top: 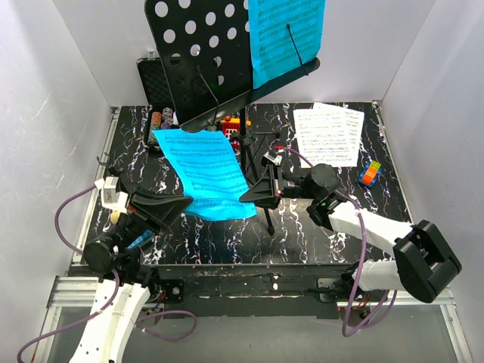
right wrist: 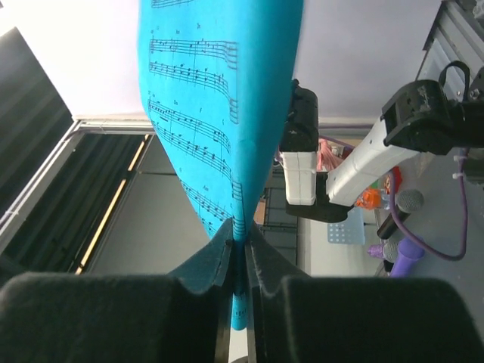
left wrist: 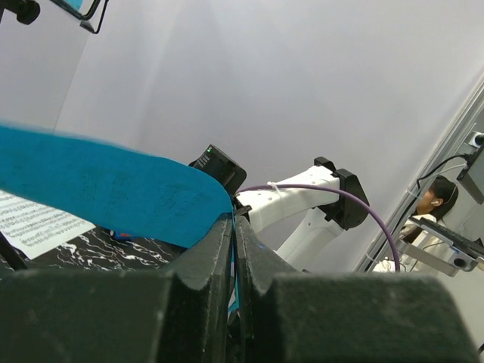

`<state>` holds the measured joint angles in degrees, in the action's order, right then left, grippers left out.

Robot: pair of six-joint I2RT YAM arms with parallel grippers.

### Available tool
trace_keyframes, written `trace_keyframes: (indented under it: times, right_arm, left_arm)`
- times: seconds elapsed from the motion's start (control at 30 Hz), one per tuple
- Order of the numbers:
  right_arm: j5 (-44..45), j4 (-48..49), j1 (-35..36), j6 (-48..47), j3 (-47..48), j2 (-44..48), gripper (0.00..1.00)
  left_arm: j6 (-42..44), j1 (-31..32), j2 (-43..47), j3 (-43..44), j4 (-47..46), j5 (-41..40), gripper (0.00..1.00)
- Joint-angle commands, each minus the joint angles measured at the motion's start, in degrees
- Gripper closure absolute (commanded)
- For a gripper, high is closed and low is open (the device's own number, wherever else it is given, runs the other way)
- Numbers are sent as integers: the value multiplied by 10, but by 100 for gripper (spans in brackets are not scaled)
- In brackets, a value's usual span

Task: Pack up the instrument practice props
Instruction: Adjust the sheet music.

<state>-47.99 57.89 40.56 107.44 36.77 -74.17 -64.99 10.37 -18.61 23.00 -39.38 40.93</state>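
Marbled table (top: 318, 227), blue page (top: 204, 174) — fingers (left wrist: 203, 265) clamp both edges

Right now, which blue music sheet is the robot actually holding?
The lower blue sheet, pinched at opposite edges by the left gripper and right gripper; the other blue sheet rests on the black music stand.

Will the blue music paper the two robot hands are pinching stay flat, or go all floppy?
Probably floppy: the blue sheet bows between the left gripper and right gripper. It looks thin and light, so it should lift easily. It might tear or crease if the two grippers pull apart, since each pinches just an edge.
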Motion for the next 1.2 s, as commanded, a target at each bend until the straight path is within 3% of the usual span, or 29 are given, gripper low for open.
trace_keyframes:
  times: [0.0, 0.17, 0.27, 0.3, 0.37, 0.5, 0.57, 0.63, 0.8, 1.17]
  right_arm:
    - [-25, -126, -4, -124, 47, 48, 86]
    - [-24, -308, -9, -258, 92, 86, 91]
    - [-12, -418, -10, -347, 124, 105, 92]
    - [-9, -451, -10, -380, 137, 110, 94]
    - [-1, -516, -10, -436, 159, 116, 99]
    - [4, -578, -10, -514, 185, 124, 99]
    - [5, -598, -10, -538, 189, 127, 99]
    - [5, -607, -10, -557, 193, 132, 99]
    - [4, -646, -9, -641, 210, 149, 99]
    - [68, -784, 26, -800, 261, 169, 99]
  left_arm:
    - [13, 2, 20, -2, 57, -6, 94]
    - [7, 2, 39, -10, 93, -8, 92]
    - [0, 1, 52, -18, 117, -11, 84]
    - [-1, 1, 57, -21, 125, -13, 78]
    - [-7, 2, 67, -29, 135, -19, 57]
    - [-44, 2, 80, -57, 112, -36, 28]
    - [-69, 2, 81, -71, 96, -45, 15]
    - [-88, 2, 78, -81, 79, -49, 8]
    - [-113, 2, 60, -93, 65, -50, 5]
    - [-121, 3, -44, -78, 29, -17, 21]
